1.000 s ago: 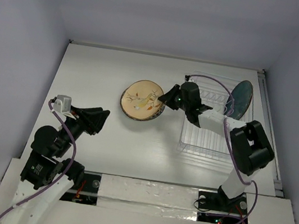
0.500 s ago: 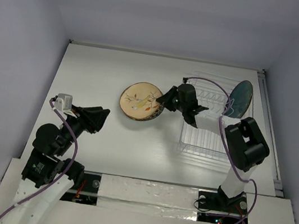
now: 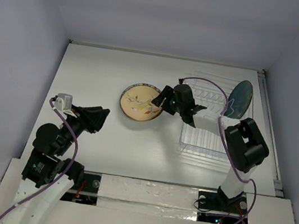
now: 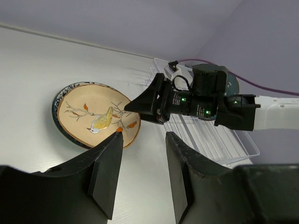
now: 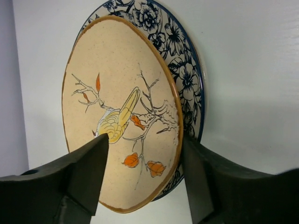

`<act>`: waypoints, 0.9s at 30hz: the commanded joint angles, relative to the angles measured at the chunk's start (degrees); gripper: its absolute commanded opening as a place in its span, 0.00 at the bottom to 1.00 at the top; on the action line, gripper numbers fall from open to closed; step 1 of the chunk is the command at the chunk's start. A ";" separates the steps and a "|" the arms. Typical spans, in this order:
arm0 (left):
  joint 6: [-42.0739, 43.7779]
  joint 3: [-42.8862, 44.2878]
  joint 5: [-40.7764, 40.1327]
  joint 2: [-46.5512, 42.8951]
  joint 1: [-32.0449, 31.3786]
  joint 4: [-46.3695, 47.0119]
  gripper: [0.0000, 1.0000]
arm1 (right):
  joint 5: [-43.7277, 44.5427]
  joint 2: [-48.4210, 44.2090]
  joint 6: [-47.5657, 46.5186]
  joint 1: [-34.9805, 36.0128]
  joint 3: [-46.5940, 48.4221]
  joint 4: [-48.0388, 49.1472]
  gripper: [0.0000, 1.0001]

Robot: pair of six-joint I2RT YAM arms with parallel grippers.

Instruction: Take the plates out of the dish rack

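A tan-yellow plate [image 3: 140, 101] with a bird painted on it lies on a white plate with blue flowers [image 5: 187, 79] in the middle of the table. My right gripper [image 3: 163, 99] is open at this stack's right edge. One finger [image 5: 88, 163] is over the tan plate [image 5: 121, 121] and the other is behind its rim, with gaps on both sides. A dark teal-blue plate [image 3: 240, 99] stands upright at the far end of the dish rack [image 3: 205, 138]. My left gripper [image 3: 101, 120] hovers open and holds nothing, left of the stack.
The rack [image 4: 210, 140] sits along the table's right side, close to the right wall. The right arm's forearm and purple cable [image 3: 205, 82] cross over the rack's left part. White walls enclose the table on three sides.
The right gripper has opened and let go of the tan-yellow plate, which has dropped from a tilt to lie flatter on the plate beneath. The left arm has hardly moved.
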 commanded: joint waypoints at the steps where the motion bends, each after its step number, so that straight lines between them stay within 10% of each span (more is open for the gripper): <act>1: -0.07 1.14 0.94 0.87 0.28 2.57 0.39 | 4.73 -3.72 -4.25 1.84 3.72 -4.61 0.69; 8: -0.07 1.14 1.11 0.96 0.28 2.57 0.39 | 12.82 -9.34 -12.77 4.92 10.14 -18.33 0.81; 11: 0.02 1.05 1.20 0.96 0.28 2.66 0.39 | 16.78 -14.78 -15.06 4.92 9.70 -20.98 0.65; 14: 0.02 1.14 1.38 0.96 0.28 2.57 0.39 | 22.92 -22.07 -18.22 4.92 9.08 -23.78 0.04; 22: 0.02 1.05 1.46 0.34 0.28 2.83 0.31 | 48.23 -36.49 -23.86 -8.24 6.54 -37.40 0.00; 23: 0.11 1.05 1.55 0.43 0.28 2.83 0.26 | 48.86 -37.63 -25.34 -10.70 5.67 -37.85 0.13; 24: 0.11 1.05 1.64 0.34 0.28 2.92 0.21 | 49.65 -39.30 -26.14 -14.81 4.09 -37.95 0.49; 27: 0.11 1.05 1.47 0.34 0.28 2.83 0.04 | 54.05 -40.02 -28.25 -18.54 2.85 -39.09 0.77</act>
